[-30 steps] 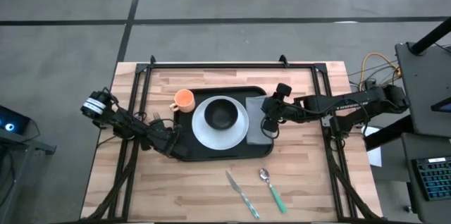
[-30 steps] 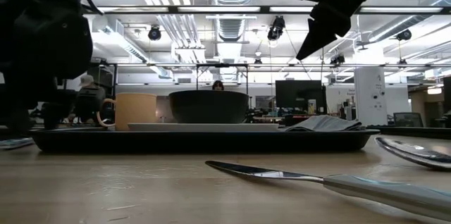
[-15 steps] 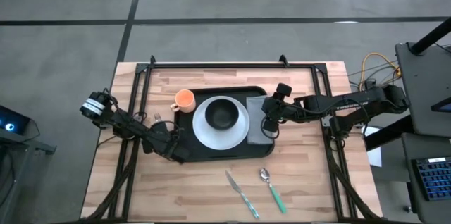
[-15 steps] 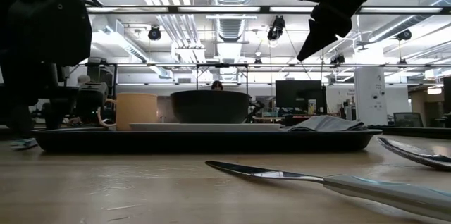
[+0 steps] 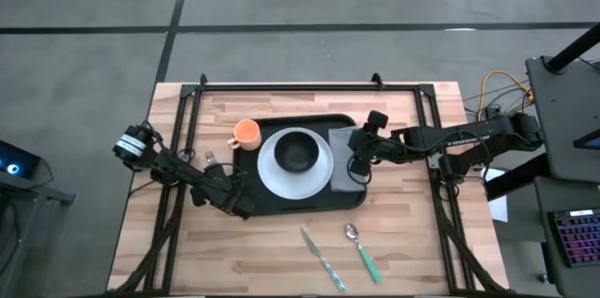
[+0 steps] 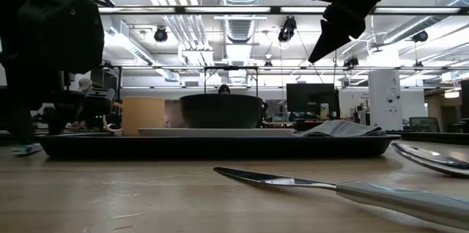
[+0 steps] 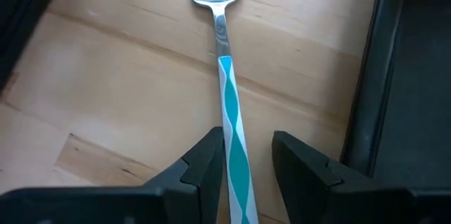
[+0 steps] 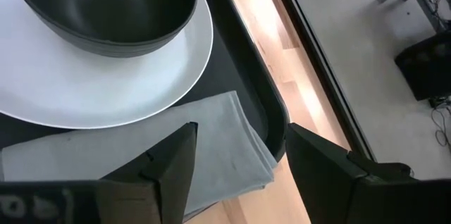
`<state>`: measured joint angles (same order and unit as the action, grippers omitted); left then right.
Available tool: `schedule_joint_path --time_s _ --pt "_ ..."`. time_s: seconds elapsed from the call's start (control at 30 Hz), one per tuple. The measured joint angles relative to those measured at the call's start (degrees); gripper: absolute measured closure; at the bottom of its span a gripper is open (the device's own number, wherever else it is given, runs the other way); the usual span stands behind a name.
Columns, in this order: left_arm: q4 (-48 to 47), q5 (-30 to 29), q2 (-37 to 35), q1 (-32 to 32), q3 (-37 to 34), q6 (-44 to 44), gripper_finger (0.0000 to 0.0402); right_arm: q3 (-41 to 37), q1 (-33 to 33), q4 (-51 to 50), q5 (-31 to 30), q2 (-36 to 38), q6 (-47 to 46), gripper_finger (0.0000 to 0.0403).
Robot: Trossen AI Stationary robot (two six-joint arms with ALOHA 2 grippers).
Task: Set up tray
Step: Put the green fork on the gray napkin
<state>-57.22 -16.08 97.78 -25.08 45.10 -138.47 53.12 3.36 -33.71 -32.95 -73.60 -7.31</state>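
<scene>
tray (image 5: 246,206) stiff, loaded, likely heavy; best gripped at rim. left gripper (image 7: 243,155) released astride fork (image 7: 230,111) handle on counter (image 5: 403,251). right gripper (image 8: 239,150) released over napkin (image 8: 134,157).

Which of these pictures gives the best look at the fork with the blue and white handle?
The left wrist view: the fork lies on the wood beside the tray, between the left gripper's open fingers. From above, the arm mostly hides it. The low view shows only a bit of its handle, and the right wrist view doesn't show it.

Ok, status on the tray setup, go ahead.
Left hand open astride fork beside tray. Right hand open above napkin.
</scene>
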Motion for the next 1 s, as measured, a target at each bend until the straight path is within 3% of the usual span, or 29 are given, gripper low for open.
schedule_joint_path --time_s 0.17,0.37,0.57,0.7,1.0 --pt "-0.33 0.29 0.0 -0.02 0.0 0.59 0.0317 0.0 0.0 0.19 0.02 0.0 -0.04 0.0197" --pt "-0.86 0.88 0.02 -0.04 -0.3 1.18 0.0384 0.0 0.0 1.42 0.02 0.0 -0.02 0.0197" --pt "-1.87 1.28 -0.27 -0.02 -0.08 2.01 0.0384 0.0 0.0 1.42 0.04 0.0 0.0 0.0197" --pt "-8.38 3.95 -0.42 -0.16 1.56 2.17 0.0385 0.0 0.0 1.43 0.04 0.0 0.13 0.0197" --pt "-20.01 -6.92 -2.62 -0.15 7.62 3.8 0.0385 0.0 -0.02 1.57 0.0 0.0 0.02 0.0197"
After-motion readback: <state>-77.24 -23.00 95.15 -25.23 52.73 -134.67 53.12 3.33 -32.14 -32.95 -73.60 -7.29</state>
